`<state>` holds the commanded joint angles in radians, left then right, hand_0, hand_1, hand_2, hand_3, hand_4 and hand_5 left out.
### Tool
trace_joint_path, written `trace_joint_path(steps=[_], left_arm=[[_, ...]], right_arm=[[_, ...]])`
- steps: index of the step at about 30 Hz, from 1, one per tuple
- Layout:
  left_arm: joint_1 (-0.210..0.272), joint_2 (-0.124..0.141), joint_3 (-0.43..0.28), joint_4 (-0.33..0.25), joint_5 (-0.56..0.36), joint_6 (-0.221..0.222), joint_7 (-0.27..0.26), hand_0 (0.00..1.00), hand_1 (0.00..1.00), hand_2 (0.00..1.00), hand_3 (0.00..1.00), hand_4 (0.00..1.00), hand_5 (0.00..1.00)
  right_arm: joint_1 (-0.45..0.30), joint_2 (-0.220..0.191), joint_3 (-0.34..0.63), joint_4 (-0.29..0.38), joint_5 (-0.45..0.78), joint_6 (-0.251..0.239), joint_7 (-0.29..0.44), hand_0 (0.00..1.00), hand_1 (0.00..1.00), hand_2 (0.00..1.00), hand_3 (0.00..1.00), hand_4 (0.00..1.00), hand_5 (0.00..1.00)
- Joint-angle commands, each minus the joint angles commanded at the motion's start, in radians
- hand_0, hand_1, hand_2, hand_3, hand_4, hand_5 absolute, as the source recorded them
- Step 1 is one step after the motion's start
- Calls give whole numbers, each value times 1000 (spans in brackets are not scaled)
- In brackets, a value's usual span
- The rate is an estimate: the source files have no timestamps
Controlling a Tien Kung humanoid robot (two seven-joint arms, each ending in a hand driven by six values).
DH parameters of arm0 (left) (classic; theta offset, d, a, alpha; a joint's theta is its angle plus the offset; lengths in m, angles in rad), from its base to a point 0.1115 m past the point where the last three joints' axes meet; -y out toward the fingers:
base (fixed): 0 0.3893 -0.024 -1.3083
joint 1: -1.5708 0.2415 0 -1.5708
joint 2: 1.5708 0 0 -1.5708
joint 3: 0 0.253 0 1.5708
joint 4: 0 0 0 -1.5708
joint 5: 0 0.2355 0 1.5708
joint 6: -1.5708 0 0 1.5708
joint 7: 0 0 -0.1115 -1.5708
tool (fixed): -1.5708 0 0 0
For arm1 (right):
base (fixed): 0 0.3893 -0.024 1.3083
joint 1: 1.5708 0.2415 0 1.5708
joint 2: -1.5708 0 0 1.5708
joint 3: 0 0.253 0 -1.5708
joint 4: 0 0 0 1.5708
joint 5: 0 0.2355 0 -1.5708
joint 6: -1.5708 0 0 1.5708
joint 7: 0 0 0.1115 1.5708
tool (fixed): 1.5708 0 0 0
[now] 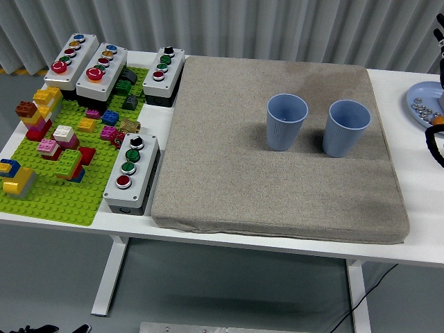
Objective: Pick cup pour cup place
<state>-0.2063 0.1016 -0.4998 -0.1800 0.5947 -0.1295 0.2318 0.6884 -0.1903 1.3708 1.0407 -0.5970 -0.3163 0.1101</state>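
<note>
At the right edge of the view only slivers of the right robot hand (437,142) showed: a black curved part with an orange band low down, and a dark bit near the top corner. Too little was visible to tell whether it was open or closed, and it touched nothing that could be seen. The left robot hand was out of view but for small dark bits at the bottom left edge.

Just beside that arm, on the white bench (416,236), sat a pale blue dish (422,104) holding small silvery beads, cut off by the frame edge.

Inward from there lay a large grey-brown mat (277,187) covering the middle of the bench. Two blue cups stood upright on it, near each other but apart, in its far right part. The right cup (345,129) stood closer to the arm; the left cup (286,122) stood beside it toward the centre. Both had open mouths facing up; their contents could not be made out.

Further left, past the mat's edge, a grey button box (132,173) with a column of coloured buttons lay just beside the mat. Three more button boxes (100,69) lined the far left. Between them stretched a green baseplate (59,184) carrying scattered coloured bricks (52,132).
</note>
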Motion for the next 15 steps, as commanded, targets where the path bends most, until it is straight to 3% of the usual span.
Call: trace_joint_path(steps=[15], left_arm=[[5, 0, 4, 0, -1, 0, 0, 775, 764, 817, 656, 505, 998]], right_arm=[[-2, 2, -4, 4, 3, 1, -7, 953, 804, 783, 785, 833, 885]])
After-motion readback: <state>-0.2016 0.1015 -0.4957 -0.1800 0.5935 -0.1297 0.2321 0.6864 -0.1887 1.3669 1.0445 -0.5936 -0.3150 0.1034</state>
